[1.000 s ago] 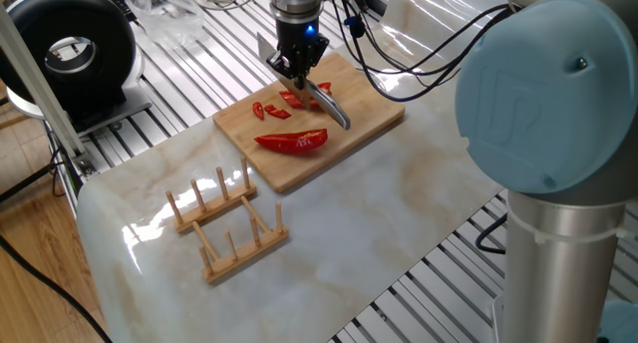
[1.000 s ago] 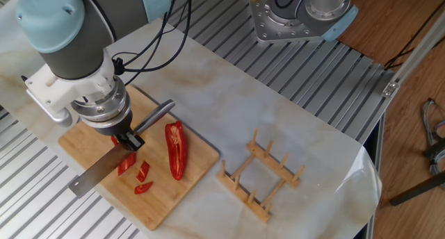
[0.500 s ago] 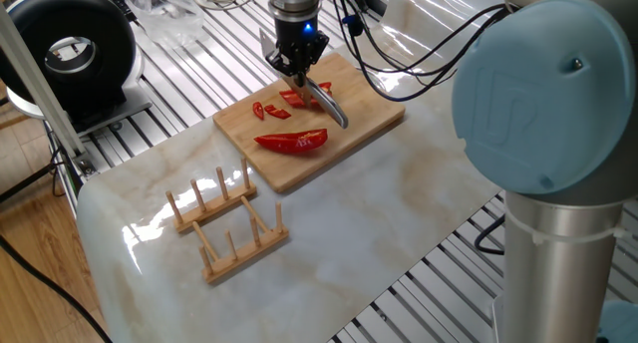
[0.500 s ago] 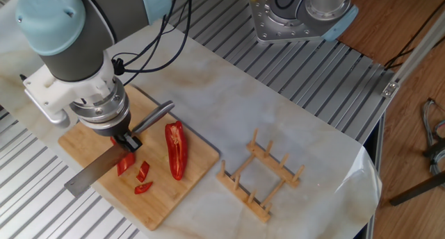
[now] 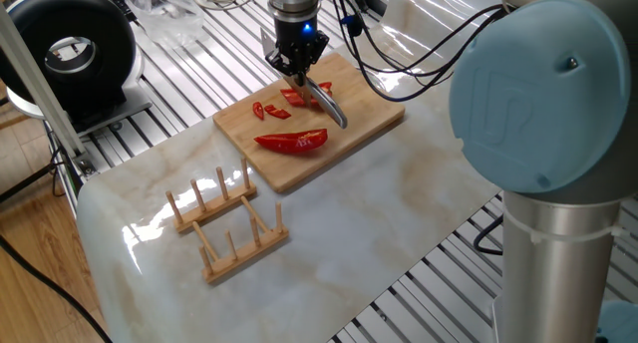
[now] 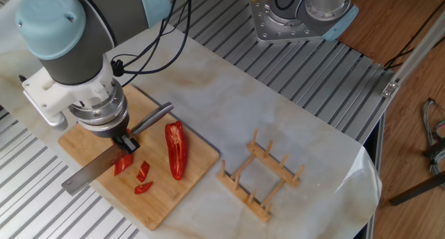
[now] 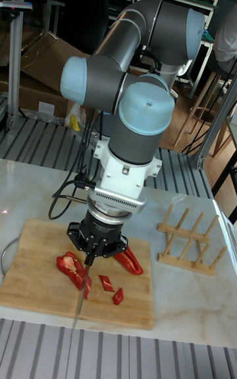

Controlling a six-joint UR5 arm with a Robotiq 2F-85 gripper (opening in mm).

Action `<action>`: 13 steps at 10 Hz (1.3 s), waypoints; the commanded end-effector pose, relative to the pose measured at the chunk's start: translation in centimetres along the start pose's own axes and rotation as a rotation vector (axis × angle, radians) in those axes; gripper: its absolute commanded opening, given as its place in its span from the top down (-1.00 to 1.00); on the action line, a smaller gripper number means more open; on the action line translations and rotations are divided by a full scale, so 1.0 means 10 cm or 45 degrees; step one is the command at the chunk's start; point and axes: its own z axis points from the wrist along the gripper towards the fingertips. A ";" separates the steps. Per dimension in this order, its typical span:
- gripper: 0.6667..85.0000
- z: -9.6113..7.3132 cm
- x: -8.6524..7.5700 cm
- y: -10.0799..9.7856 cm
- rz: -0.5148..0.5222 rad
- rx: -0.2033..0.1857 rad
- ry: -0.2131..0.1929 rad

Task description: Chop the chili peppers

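Wooden cutting board (image 5: pixel 344 134) lying flat on pale marbled surface (image 5: pixel 329 233). Near it, well apart, wooden peg rack (image 5: pixel 227 223), upright pegs in two rows. Far left, black round device (image 5: pixel 70 54) resting on slatted metal. Crumpled clear plastic (image 5: pixel 169 9) beside it.

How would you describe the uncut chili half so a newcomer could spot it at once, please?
Find the wooden cutting board on the marble table. On it, away from the claw and knife, lies the long chili half; its neighbours are small red bits and a large, partly cut piece.
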 end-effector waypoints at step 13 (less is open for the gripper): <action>0.98 -0.08 0.04 0.02 0.083 0.021 0.032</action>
